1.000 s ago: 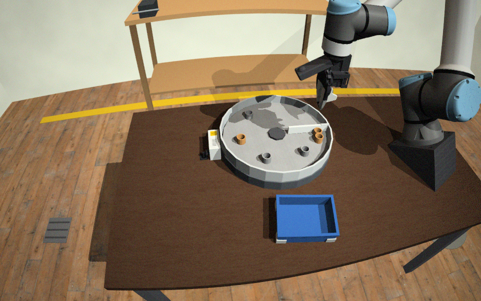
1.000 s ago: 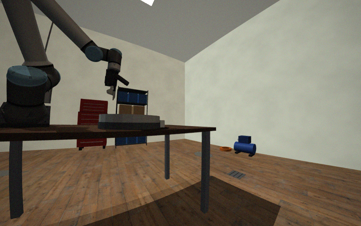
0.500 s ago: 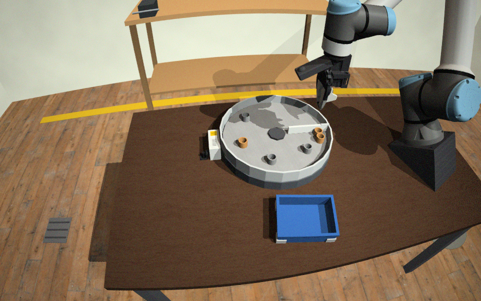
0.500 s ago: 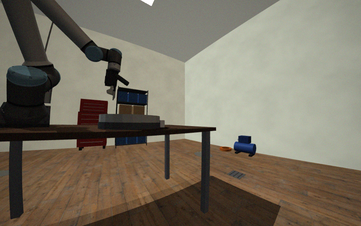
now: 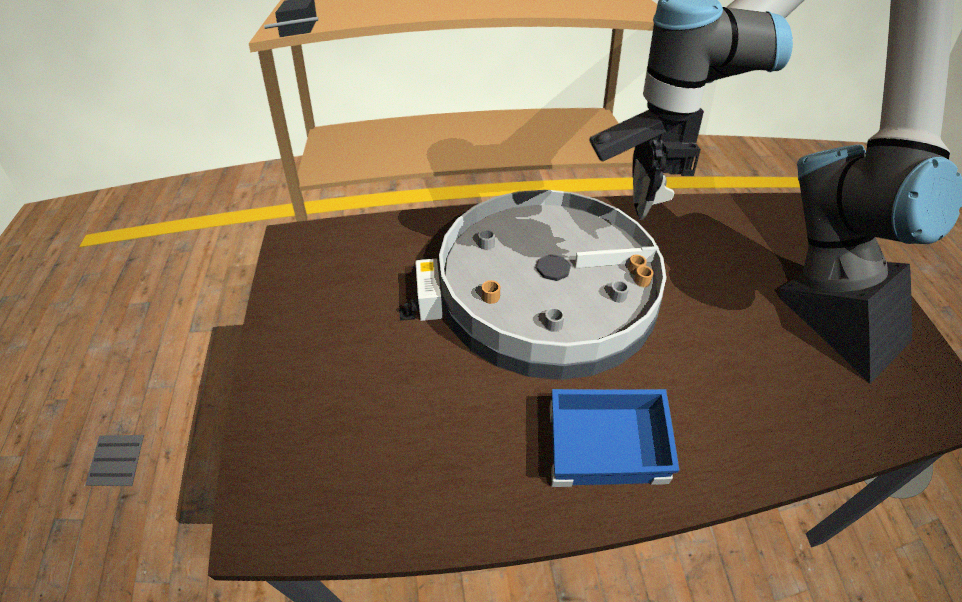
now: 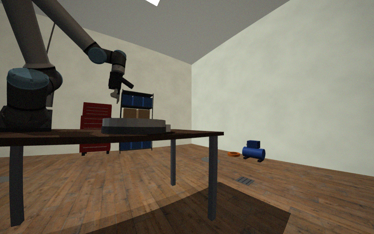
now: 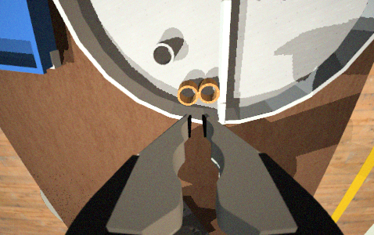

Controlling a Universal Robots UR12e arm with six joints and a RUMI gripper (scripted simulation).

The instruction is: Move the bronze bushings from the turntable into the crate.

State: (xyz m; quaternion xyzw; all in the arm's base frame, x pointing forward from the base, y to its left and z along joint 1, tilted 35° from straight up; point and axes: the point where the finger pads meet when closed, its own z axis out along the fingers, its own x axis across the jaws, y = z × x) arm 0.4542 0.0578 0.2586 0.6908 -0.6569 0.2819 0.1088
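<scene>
The gripper's fingers (image 5: 644,211) (image 6: 117,102) are nearly closed (just a thin gap, nothing in it), raised above the turntable (image 5: 560,352) (image 6: 133,123). Past their tips, two bronze bushings (image 5: 643,278) (image 7: 187,84) stand side by side by a white bar (image 5: 612,258) (image 7: 224,59); a third bronze bushing (image 5: 490,295) stands farther off.

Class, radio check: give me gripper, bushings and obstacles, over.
Gripper shut, nothing held. Three bronze bushings on turntable, none in crate. White bar close beside the bronze pair.
</scene>
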